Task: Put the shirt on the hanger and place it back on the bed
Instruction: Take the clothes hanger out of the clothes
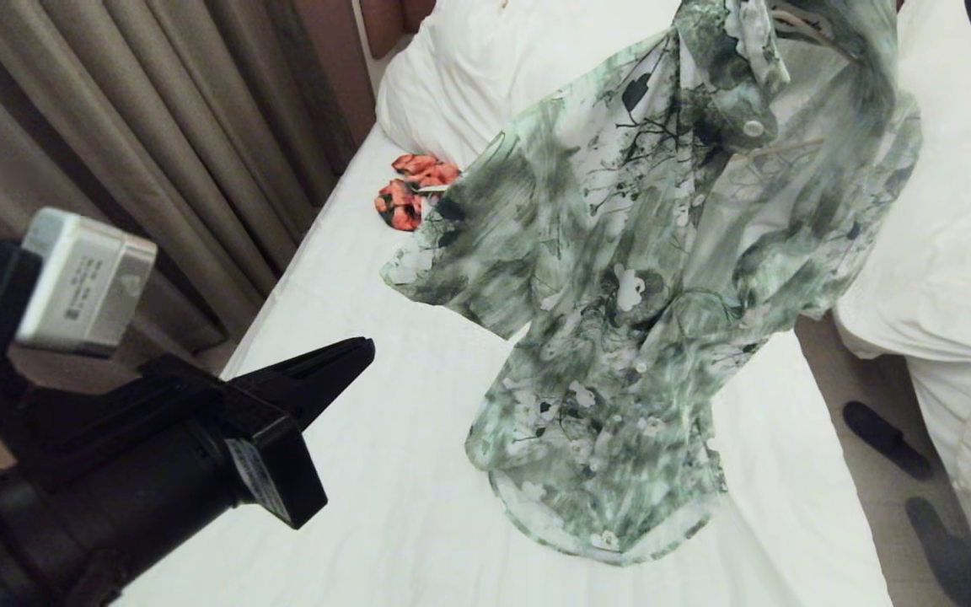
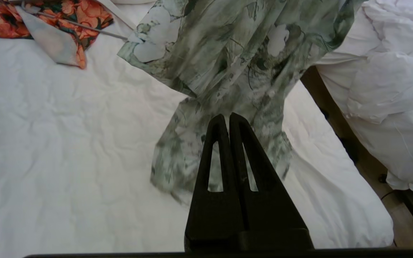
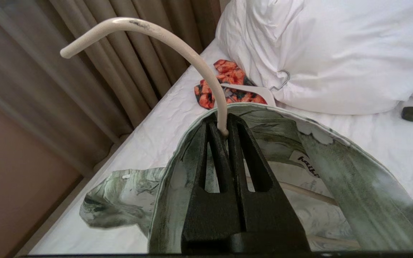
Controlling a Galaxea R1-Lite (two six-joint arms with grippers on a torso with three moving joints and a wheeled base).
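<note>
Shirt [image 1: 662, 278] hangs on the hanger [image 3: 192, 61] above the middle of the bed [image 1: 351, 472], its hem just brushing the sheet. The right gripper [image 3: 223, 130] is clamped on the base of the hanger's hook inside the collar, which keeps the garment draped straight for lowering. Near the bed's left edge the left gripper [image 2: 229, 118] waits, jaws together and empty.

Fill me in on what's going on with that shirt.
The right pincer is shut on the hanger at the base of its hook, holding the green floral shirt up over the bed, the hem touching the sheet. The left pincer is shut and empty, beside the shirt. An orange floral garment lies near the pillows.
</note>
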